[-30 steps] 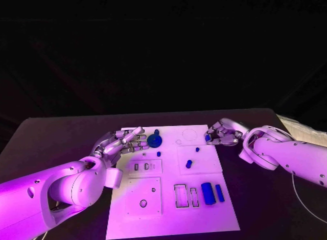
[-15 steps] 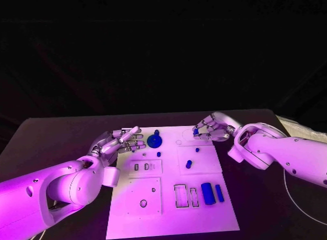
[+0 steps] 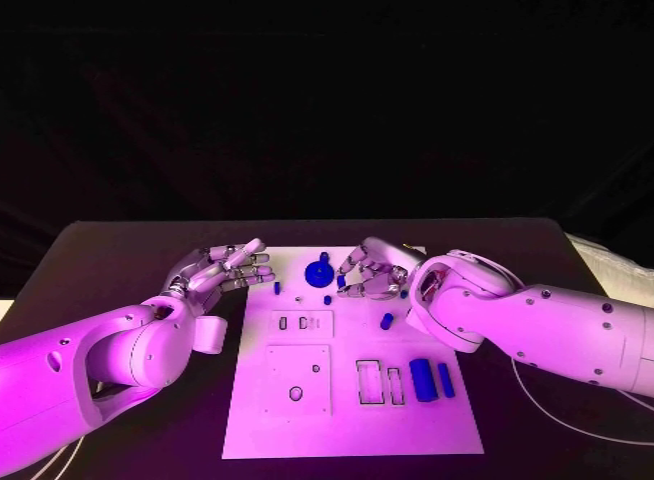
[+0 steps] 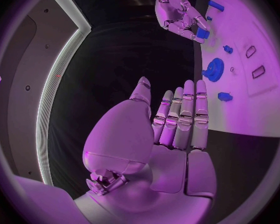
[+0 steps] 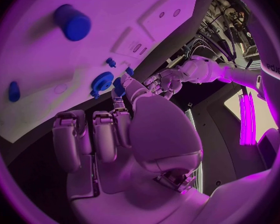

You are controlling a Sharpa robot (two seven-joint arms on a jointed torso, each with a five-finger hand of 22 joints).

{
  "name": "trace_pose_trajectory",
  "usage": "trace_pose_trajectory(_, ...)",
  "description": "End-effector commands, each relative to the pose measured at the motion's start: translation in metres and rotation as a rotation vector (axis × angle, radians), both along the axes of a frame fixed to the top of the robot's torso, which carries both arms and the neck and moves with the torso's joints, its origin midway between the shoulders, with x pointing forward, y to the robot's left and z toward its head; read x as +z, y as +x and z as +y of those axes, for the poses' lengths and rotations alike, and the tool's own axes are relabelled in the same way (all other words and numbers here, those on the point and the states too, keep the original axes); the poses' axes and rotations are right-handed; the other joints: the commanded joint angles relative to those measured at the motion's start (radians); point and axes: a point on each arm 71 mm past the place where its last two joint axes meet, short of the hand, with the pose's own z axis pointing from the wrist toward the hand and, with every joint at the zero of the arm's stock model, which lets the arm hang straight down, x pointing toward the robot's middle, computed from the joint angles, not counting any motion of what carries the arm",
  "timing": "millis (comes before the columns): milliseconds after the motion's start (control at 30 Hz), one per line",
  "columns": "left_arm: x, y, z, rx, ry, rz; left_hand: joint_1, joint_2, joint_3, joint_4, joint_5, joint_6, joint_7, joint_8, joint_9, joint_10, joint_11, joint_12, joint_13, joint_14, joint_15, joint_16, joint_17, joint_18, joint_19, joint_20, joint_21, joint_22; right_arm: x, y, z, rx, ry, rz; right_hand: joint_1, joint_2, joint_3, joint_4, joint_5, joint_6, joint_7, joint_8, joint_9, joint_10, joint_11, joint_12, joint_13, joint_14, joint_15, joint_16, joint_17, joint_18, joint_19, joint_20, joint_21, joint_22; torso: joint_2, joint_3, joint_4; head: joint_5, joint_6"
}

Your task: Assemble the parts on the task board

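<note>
Task board [image 3: 349, 400] lies flat at the middle of the black worktop [image 3: 111, 260], long side running away from the robot. On its far end sits a blue gear-shaped part [image 3: 320, 273], with two small blue pegs near it — one [image 3: 277, 288] toward the left hand, one [image 3: 327, 299] just nearer the robot. A further small blue part [image 3: 386, 321] lies mid-board close by the right forearm. At the near right of the board, a thick blue cylinder [image 3: 422, 380] and a slimmer blue bar [image 3: 445, 378] lie side by side, just beside two narrow rectangular slots [image 3: 375, 383]. Right hand [image 3: 373, 268] hangs over the far end of the board, just beside the gear, fingers curled in; a small blue part [image 4: 202, 33] is pinched at its fingertips, seen plainly in the left wrist view. In the right wrist view the same piece [image 5: 118, 84] sits at the tips, with the gear beyond it on the board. Left hand [image 3: 223, 272] is off the board's far left corner over the worktop — fingers straight and slightly apart, holding nothing, not touching the board.
</note>
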Motion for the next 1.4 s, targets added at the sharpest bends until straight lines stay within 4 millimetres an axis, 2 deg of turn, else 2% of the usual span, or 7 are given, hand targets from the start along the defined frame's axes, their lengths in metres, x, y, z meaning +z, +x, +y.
trace_pose_trajectory(33, 0.002, 0.0, 0.001, -0.011, -0.022, -0.023, 0.0, 0.002, -0.002, -0.003, 0.001, -0.001, 0.004, -0.006, 0.001, -0.002, 0.007, -0.005, 0.0, 0.001, 0.005, -0.004, 0.001, 0.004, 0.009, 0.002, -0.006, -0.002, -0.006, -0.003, 0.013, -0.003, -0.123, -0.045, 0.002, 0.009, 0.007, 0.004, 0.001, 0.029, -0.024, 0.02, 0.015, -0.001, -0.007, -0.003, 0.11, 0.083, -0.006, -0.002, 0.174, -0.004, 0.057, -0.01, -0.001, 0.187, -0.002, -0.0103, 0.0103, 0.005, -0.008)
trace_pose_trajectory(200, 0.003, 0.0, 0.002, -0.01, -0.022, -0.023, 0.0, 0.002, -0.002, -0.003, 0.001, -0.001, 0.004, -0.006, 0.001, -0.002, 0.007, -0.005, 0.0, 0.001, 0.005, -0.004, 0.001, 0.004, 0.009, 0.002, -0.006, -0.002, -0.016, -0.01, 0.031, 0.034, -0.16, -0.046, 0.0, 0.007, 0.008, 0.004, 0.0, 0.028, -0.024, 0.019, 0.015, -0.002, -0.006, -0.004, 0.109, 0.083, -0.006, -0.003, 0.173, -0.003, 0.056, -0.01, -0.002, 0.184, -0.002, -0.0156, 0.0166, 0.01, -0.016)
trace_pose_trajectory(333, 0.003, -0.002, 0.002, -0.013, -0.024, -0.022, 0.001, 0.003, -0.002, -0.004, 0.001, 0.0, 0.004, -0.006, 0.001, -0.002, 0.007, -0.005, 0.0, 0.001, 0.005, -0.004, 0.002, 0.004, 0.009, 0.002, -0.006, -0.002, -0.023, -0.015, 0.039, 0.059, -0.186, -0.05, -0.003, 0.005, 0.008, 0.004, -0.001, 0.028, -0.024, 0.019, 0.015, -0.002, -0.006, -0.005, 0.109, 0.083, -0.006, -0.004, 0.173, -0.003, 0.056, -0.01, -0.002, 0.185, -0.002, -0.0128, 0.0122, 0.019, -0.022)
trace_pose_trajectory(533, 0.004, -0.004, 0.0, -0.022, -0.027, -0.019, 0.001, 0.003, -0.002, -0.004, 0.001, 0.0, 0.004, -0.006, 0.001, -0.002, 0.007, -0.005, 0.0, 0.001, 0.005, -0.004, 0.002, 0.004, 0.009, 0.002, -0.006, -0.002, -0.031, -0.021, 0.049, 0.077, -0.2, -0.054, -0.007, 0.002, 0.007, 0.004, -0.002, 0.028, -0.024, 0.019, 0.015, -0.002, -0.006, -0.005, 0.109, 0.083, -0.005, -0.004, 0.172, -0.003, 0.056, -0.01, -0.002, 0.185, -0.001, -0.0105, 0.0109, 0.029, -0.029)
trace_pose_trajectory(867, 0.004, -0.005, -0.005, -0.036, -0.032, -0.014, 0.001, 0.003, -0.003, -0.005, 0.001, 0.0, 0.004, -0.006, 0.001, -0.002, 0.007, -0.005, 0.0, 0.001, 0.005, -0.004, 0.002, 0.004, 0.009, 0.002, -0.006, -0.002, -0.036, -0.025, 0.058, 0.104, -0.208, -0.029, -0.016, -0.003, 0.006, 0.006, -0.001, 0.028, -0.024, 0.019, 0.015, -0.001, -0.006, -0.004, 0.111, 0.082, -0.005, -0.005, 0.17, -0.003, 0.056, -0.01, -0.002, 0.185, -0.002, -0.0094, 0.0108, 0.031, -0.034)
trace_pose_trajectory(1000, 0.004, -0.005, -0.005, -0.037, -0.032, -0.012, 0.001, 0.003, -0.003, -0.005, 0.001, 0.0, 0.004, -0.006, 0.001, -0.002, 0.007, -0.005, 0.0, 0.001, 0.005, -0.004, 0.002, 0.004, 0.009, 0.002, -0.006, -0.002, -0.037, -0.025, 0.058, 0.108, -0.217, -0.019, -0.019, -0.006, 0.006, 0.006, -0.001, 0.028, -0.024, 0.019, 0.015, -0.001, -0.006, -0.004, 0.111, 0.082, -0.005, -0.005, 0.17, -0.003, 0.056, -0.011, -0.002, 0.184, -0.002, -0.0088, 0.0094, 0.032, -0.035)
trace_pose_trajectory(1400, 0.004, -0.006, -0.007, -0.04, -0.033, -0.011, 0.001, 0.003, -0.003, -0.005, 0.001, 0.0, 0.004, -0.006, 0.001, -0.002, 0.007, -0.005, 0.0, 0.001, 0.005, -0.004, 0.002, 0.004, 0.009, 0.002, -0.006, -0.002, -0.043, -0.024, 0.053, 0.111, -0.261, 0.009, -0.032, -0.02, 0.002, 0.007, -0.004, 0.026, -0.023, 0.018, 0.015, -0.004, -0.006, -0.01, 0.107, 0.082, -0.005, -0.007, 0.167, -0.003, 0.054, -0.011, -0.004, 0.181, -0.001, -0.009, 0.0116, 0.03, -0.039)
